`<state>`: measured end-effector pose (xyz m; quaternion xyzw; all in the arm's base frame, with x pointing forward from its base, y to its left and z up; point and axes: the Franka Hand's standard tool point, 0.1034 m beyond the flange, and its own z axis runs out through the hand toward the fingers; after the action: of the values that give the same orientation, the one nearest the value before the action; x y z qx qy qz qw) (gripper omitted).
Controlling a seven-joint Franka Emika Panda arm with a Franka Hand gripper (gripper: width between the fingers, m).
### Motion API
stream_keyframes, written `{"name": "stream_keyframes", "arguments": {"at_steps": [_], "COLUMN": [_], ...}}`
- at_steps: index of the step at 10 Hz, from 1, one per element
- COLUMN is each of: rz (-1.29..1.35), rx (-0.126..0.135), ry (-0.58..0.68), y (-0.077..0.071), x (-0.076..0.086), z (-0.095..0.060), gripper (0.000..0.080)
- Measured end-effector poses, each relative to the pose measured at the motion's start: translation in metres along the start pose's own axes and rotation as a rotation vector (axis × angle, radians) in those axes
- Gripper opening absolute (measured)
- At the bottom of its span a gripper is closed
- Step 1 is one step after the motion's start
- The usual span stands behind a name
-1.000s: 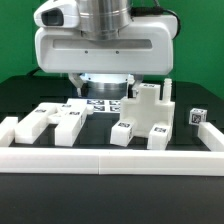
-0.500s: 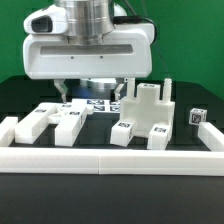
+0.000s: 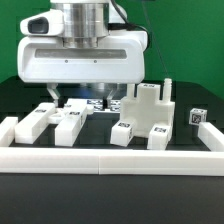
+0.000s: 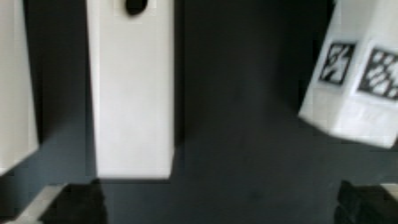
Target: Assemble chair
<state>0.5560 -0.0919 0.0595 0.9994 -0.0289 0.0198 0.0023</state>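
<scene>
The chair is in loose white blocky pieces on the black table. Two bars (image 3: pixel 35 121) (image 3: pixel 68 122) lie at the exterior view's left. A larger joined block (image 3: pixel 150 115) with upright posts stands at the right, and a small tagged piece (image 3: pixel 197 117) lies beyond it. My gripper (image 3: pixel 78 96) hangs open and empty just above the table behind the two bars. In the wrist view the gripper (image 4: pixel 222 205) shows dark fingertips (image 4: pixel 68 205) wide apart, with only black table between them. A long bar (image 4: pixel 134 90) lies just ahead of one fingertip, and a tagged piece (image 4: pixel 356 80) lies off to the other side.
The marker board (image 3: pixel 97 103) lies flat behind the gripper. A low white border rail (image 3: pixel 110 160) runs along the front and up both sides. Another white piece (image 4: pixel 13 90) shows at the edge of the wrist view.
The gripper has moved toward the exterior view's left and a little lower, from over the marker board to behind the two bars. The parts have not moved.
</scene>
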Motion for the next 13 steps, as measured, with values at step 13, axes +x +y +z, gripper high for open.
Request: {"name": "stream_keyframes", "arguments": {"at_steps": [13], "rz": [-0.014], "rx": [-0.024], "ry": [-0.043], "y": [0.021], "x": [-0.027], "z": [0.039], "gripper": [0.0649]}}
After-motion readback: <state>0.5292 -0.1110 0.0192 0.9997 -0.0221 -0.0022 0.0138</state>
